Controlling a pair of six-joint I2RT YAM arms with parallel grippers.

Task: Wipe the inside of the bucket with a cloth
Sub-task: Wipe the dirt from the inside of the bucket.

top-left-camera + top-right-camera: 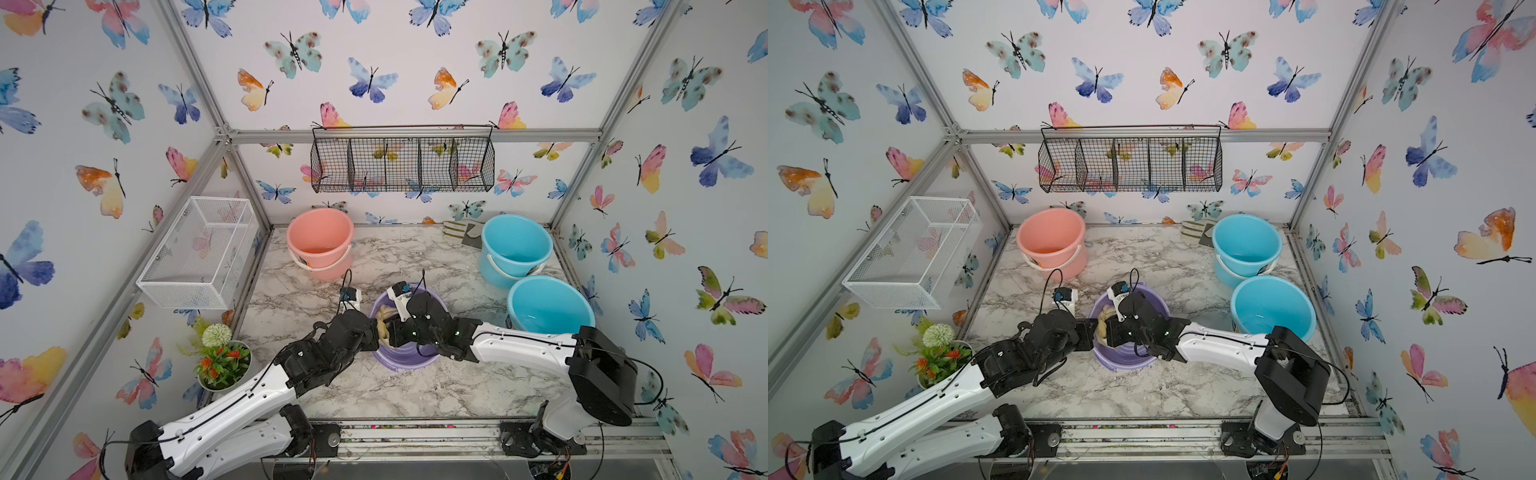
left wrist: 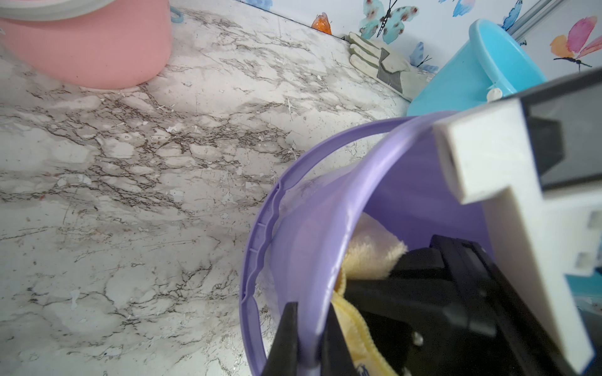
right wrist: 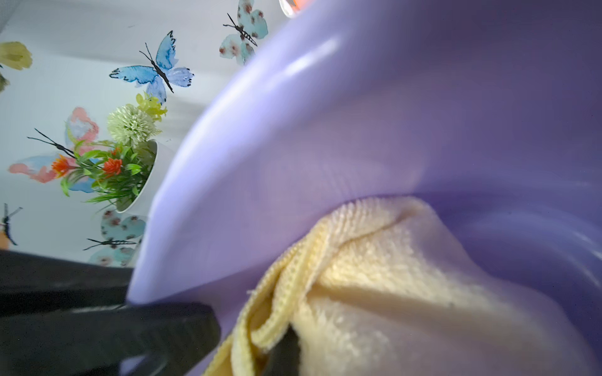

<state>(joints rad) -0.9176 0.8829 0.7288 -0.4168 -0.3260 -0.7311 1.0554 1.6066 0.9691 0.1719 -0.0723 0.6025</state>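
So the purple bucket (image 1: 409,361) sits between both arms, with the left gripper (image 2: 308,328) pinched shut on its wall. The yellow cloth (image 1: 384,320) is bunched up inside, clamped in the right gripper (image 1: 392,334) and pressed against that same left-arm-side wall. I'd guess the next swipe just follows the curve from there.

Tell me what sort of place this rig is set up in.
Probably a staged test booth, not a real room: aluminium frame panelled with butterfly wallpaper, a marble-look tabletop holding plastic buckets, and a black wire basket on the back wall.
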